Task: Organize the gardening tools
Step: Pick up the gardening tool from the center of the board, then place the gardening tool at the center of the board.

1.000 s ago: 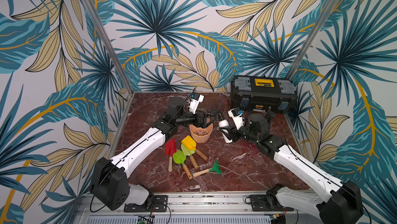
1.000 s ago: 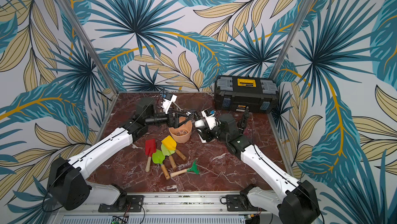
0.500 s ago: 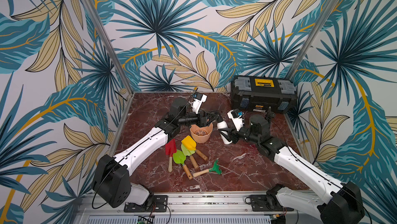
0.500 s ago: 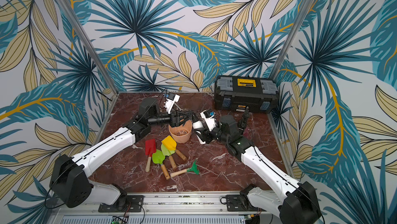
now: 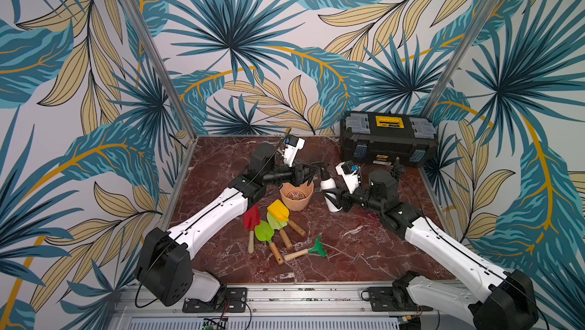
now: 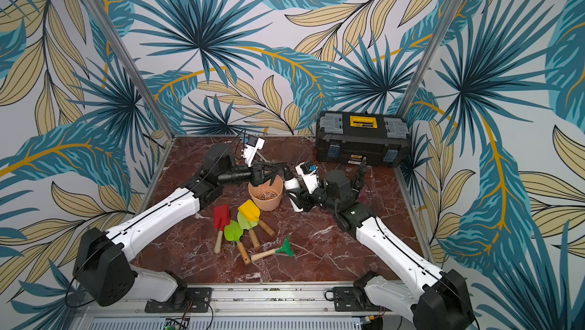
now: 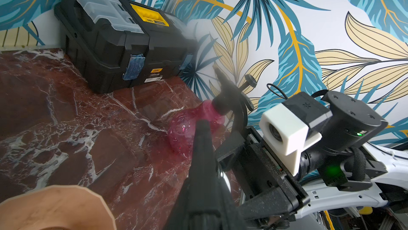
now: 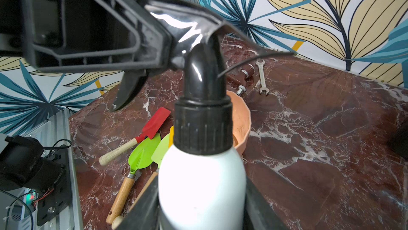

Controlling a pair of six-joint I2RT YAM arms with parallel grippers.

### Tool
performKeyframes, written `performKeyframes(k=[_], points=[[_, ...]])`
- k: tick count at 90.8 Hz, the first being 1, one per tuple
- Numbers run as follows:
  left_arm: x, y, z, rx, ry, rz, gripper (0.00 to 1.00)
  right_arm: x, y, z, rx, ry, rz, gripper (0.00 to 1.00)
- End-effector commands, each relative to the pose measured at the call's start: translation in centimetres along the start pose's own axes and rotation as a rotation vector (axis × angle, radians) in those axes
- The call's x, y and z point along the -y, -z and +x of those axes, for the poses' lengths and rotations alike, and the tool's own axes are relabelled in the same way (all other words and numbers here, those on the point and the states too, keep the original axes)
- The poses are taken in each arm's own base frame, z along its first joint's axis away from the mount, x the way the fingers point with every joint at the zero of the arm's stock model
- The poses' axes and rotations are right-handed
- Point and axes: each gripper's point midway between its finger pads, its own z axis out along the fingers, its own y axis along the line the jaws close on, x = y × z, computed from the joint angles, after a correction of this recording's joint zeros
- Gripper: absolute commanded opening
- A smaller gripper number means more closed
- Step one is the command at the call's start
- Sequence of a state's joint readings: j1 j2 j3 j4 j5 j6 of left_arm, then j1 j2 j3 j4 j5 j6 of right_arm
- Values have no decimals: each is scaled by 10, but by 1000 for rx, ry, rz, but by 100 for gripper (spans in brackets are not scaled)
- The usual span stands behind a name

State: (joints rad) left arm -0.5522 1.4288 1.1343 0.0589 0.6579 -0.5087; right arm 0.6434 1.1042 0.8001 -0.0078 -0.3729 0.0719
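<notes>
**Two Grippers on One Spray Bottle**

The white spray bottle (image 5: 328,187) stood upright just beside the peach pot (image 5: 297,204). I could not tell if its bottom touched the table (image 5: 364,249). The right gripper (image 5: 334,201) squeezed its round white body. The left gripper (image 5: 311,171) looked pinched onto the black spray head (image 8: 198,41) at the top.

The bottle looked like smooth, hard plastic, so it could slip. It was probably light, but I could not see if it had water inside. The fat body was the safest place to hold it. The thin head could twist or press the trigger.

The spades looked light and were best taken by their wooden handles.

There were four spades: one red spade (image 5: 251,217), one yellow spade (image 5: 278,209) and two green spades (image 5: 264,232). They lay close together in front of the pot. One green rake (image 5: 318,249) lay near them. One pink sprayer (image 7: 187,129) stood near the wall. There was one white spray bottle.
</notes>
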Motion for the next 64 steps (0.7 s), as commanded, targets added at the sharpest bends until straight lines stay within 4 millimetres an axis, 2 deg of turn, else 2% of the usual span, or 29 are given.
performKeyframes(k=[1, 11, 22, 41, 53, 64], points=[[19, 6, -23, 80, -128, -12, 4, 4, 11, -14, 43, -63, 53, 61], [25, 5, -24, 104, -218, -62, 4, 13, 24, -25, 52, -113, 133, 82], [28, 1, -27, 137, -289, -101, 4, 26, 44, -40, 74, -146, 252, 94], [31, -25, -27, 207, -362, -122, 4, 35, 78, -76, 136, -199, 378, 96], [28, -47, -21, 258, -420, -179, 4, 50, 103, -86, 180, -257, 511, 96], [25, -74, -7, 271, -504, -244, 4, 57, 125, -92, 221, -284, 590, 96]])
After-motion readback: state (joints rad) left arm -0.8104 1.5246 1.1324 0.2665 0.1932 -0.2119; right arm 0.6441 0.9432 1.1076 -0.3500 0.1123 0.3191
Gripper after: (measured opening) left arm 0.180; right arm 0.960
